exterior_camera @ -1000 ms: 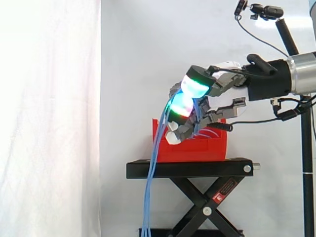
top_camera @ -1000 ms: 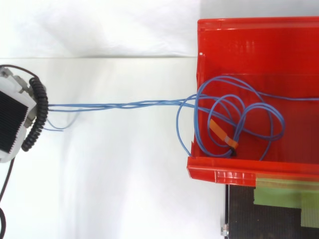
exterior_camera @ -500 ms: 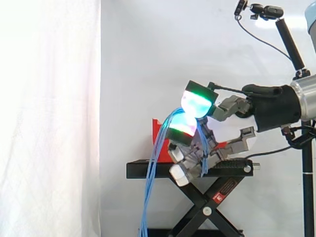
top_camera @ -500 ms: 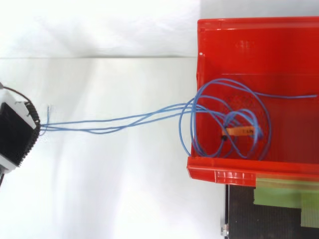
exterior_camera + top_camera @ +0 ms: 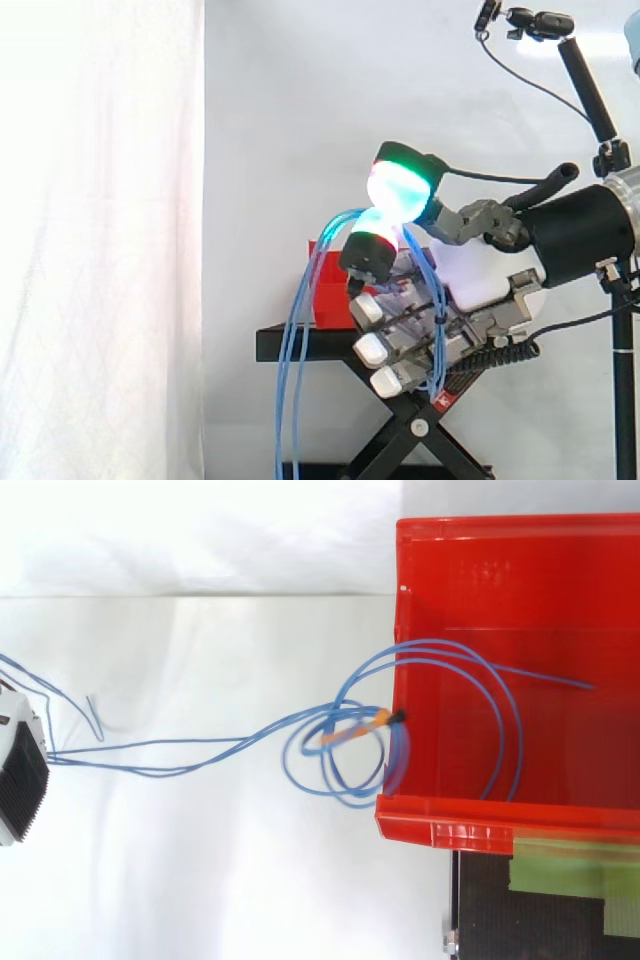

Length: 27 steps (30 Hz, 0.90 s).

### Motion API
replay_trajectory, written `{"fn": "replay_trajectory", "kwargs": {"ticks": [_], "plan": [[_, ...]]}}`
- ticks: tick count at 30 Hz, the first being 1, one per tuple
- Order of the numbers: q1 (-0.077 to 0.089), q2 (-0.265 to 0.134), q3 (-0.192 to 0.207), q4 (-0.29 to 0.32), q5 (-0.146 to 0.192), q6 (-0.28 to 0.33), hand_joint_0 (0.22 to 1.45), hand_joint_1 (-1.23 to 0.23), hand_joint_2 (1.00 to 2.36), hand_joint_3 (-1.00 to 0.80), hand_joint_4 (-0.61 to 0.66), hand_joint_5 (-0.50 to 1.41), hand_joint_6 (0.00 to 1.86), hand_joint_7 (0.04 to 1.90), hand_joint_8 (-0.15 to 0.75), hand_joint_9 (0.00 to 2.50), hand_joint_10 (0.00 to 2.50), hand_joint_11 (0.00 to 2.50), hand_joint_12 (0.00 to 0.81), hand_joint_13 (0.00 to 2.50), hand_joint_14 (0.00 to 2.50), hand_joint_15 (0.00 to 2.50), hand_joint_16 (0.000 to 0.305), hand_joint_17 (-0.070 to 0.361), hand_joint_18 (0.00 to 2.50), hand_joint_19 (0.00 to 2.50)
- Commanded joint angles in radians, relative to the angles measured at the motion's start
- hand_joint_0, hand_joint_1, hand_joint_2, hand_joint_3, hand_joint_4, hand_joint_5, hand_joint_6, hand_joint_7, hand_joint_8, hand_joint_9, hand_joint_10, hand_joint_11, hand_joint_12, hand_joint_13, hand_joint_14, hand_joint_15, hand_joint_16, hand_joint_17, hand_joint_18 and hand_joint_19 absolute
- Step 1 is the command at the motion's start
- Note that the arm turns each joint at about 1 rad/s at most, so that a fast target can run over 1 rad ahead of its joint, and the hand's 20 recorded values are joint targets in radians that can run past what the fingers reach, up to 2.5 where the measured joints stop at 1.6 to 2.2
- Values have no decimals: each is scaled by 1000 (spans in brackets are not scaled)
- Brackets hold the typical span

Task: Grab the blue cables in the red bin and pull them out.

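Observation:
The blue cables [image 5: 200, 745] stretch from the red bin [image 5: 520, 540] on the right to my hand [image 5: 18, 785] at the left edge. A coil with an orange tag [image 5: 352, 729] hangs just outside the bin's left wall. Two long strands [image 5: 480, 670] still curve across the bin floor. In the side view my hand [image 5: 420, 320] sits in front of the bin [image 5: 325, 290], low by the stand's top. Its fingers are curled with the cables [image 5: 290, 380] pinched under the glowing pads [image 5: 398, 190]. From there the strands drop toward the floor.
The bin rests on a black scissor-lift stand [image 5: 300, 345] before a white curtain. Green tape [image 5: 560, 875] lies on the stand top beside the bin. A small camera on a pole [image 5: 540, 22] stands at the upper right.
My hand has dropped lower and drawn further from the bin with the cables. The tagged coil has slid from the bin floor out over its left wall.

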Motion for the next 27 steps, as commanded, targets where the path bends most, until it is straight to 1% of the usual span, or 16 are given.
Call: {"fn": "replay_trajectory", "kwargs": {"ticks": [1,6,9,10,11,13,14,16,17,19,22,23,26,27], "plan": [[4,-1,1,-1,0,182,909,-851,1000,-1000,40,636,1087,512,258,873,22,776,343,731,17,454,40,90,494,451],[4,-1,0,2,-3,128,908,-852,1000,-1000,41,637,1085,496,261,872,19,777,342,731,17,458,40,90,495,449],[3,-1,0,14,-5,102,907,-852,1000,-1000,38,638,1081,498,257,872,20,775,342,730,17,461,40,90,495,451],[1,-1,0,37,-8,47,907,-851,1000,-1000,38,638,1080,499,257,872,21,777,342,730,17,455,40,90,496,451],[-2,-1,0,45,-11,28,908,-851,1000,-1000,38,638,1080,499,260,872,21,777,343,730,17,455,40,90,496,452],[-3,-1,0,54,-14,28,907,-852,1000,-1000,32,639,1077,501,259,872,20,787,341,729,18,459,40,90,496,449],[-8,-1,0,88,-28,-64,908,-851,1000,-1000,39,639,1078,499,259,873,21,775,340,728,19,456,40,90,495,452],[-11,-1,0,114,-40,-113,908,-851,1000,-1000,38,639,1076,500,259,872,22,784,341,729,19,458,40,90,495,452],[-20,-1,0,163,-77,-199,908,-851,1000,-1000,32,639,1075,501,258,873,21,776,340,730,17,460,40,90,494,450],[-26,-1,0,195,-101,-252,908,-851,1000,-1000,38,639,1075,500,257,871,22,786,338,729,17,461,40,90,495,452],[-38,-1,0,266,-149,-372,908,-851,1000,-1000,38,639,1070,501,257,871,22,775,338,729,17,456,40,90,495,451],[-40,-1,0,281,-158,-400,908,-851,1000,-1000,38,639,1071,500,254,872,21,777,339,729,17,460,40,90,494,450],[-49,-1,0,327,-183,-462,909,-851,1000,-1000,32,639,1068,503,254,872,21,775,338,727,18,461,40,90,497,452],[-49,-1,0,333,-187,-472,908,-851,1000,-1000,32,639,1068,503,254,869,21,772,337,727,18,461,40,90,497,452]]}}
